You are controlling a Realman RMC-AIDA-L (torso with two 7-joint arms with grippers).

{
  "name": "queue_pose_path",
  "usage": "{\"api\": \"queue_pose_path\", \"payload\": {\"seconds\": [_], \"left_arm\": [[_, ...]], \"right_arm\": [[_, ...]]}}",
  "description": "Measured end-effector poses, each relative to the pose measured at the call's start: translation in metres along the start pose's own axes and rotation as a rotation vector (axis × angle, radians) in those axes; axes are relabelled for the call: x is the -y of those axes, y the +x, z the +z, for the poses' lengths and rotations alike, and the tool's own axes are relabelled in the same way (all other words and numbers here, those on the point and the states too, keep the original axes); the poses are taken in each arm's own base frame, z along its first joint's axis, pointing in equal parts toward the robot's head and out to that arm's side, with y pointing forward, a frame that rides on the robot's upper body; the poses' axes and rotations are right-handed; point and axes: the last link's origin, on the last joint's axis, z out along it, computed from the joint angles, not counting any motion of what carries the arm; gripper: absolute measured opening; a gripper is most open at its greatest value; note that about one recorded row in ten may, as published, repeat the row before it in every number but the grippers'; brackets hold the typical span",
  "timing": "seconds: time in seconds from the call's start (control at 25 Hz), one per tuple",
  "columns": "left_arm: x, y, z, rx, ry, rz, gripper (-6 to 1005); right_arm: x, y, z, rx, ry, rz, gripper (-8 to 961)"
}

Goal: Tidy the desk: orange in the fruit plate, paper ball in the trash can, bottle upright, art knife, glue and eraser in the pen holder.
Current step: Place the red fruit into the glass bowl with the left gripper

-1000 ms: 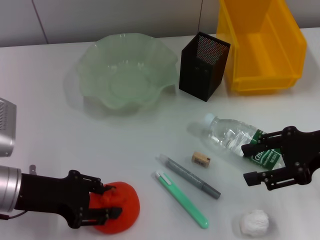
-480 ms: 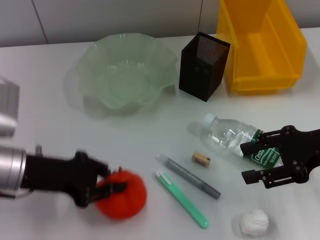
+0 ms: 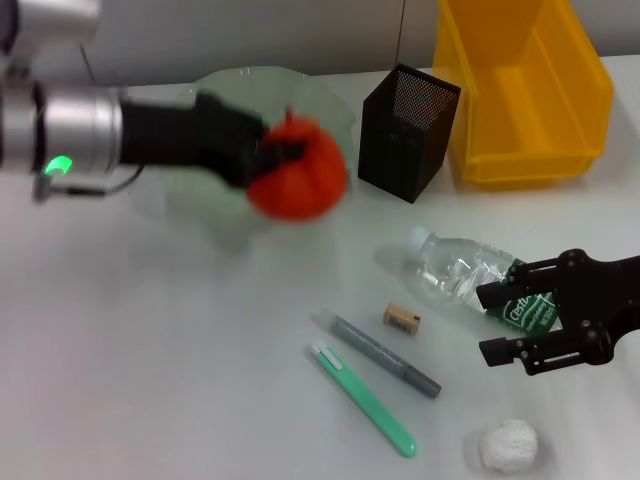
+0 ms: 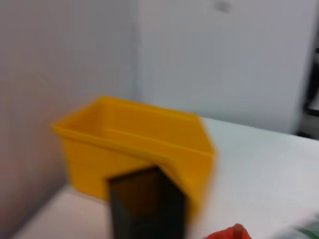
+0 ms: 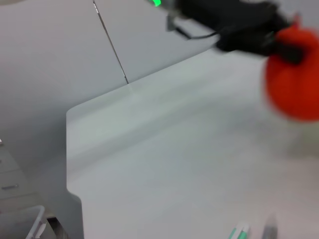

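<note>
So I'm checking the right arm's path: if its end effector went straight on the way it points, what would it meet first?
Probably the glue: the open right end effector points over the bottle toward it, lying on the desk.

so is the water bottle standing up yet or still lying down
Lying down. The bottle rests on its side on the desk, cap toward the pen holder, with the open right gripper at its label end.

The orange (image 3: 298, 178) was vivid red-orange against the pale green frosted fruit plate (image 3: 215, 95). The trash can (image 3: 522, 85) was bright yellow, the pen holder (image 3: 405, 133) black mesh, the bottle (image 3: 470, 277) clear with a dark green label, and the paper ball (image 3: 509, 445) white.
</note>
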Motion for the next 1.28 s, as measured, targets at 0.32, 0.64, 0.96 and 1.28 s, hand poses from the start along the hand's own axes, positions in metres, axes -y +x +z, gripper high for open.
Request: {"api": "queue_pose_path", "payload": {"seconds": [0.32, 0.64, 0.96, 1.28], "left_arm": [[0.039, 0.022, 0.037, -0.05, 0.265, -0.031, 84], [0.041, 0.017, 0.046, -0.024, 0.332, 0.004, 69], [0.036, 0.008, 0.057, -0.013, 0.393, 0.03, 170], [0.038, 0.006, 0.055, -0.018, 0.404, 0.009, 374]], "right_arm": [[-0.001, 0.002, 0.002, 0.005, -0.008, 0.0, 690], [0.0, 0.0, 0.002, 0.004, -0.009, -0.01, 690], [0.002, 0.0, 0.003, 0.006, -0.01, -0.018, 689], [0.001, 0.001, 0.004, 0.008, -0.011, -0.014, 688]]}}
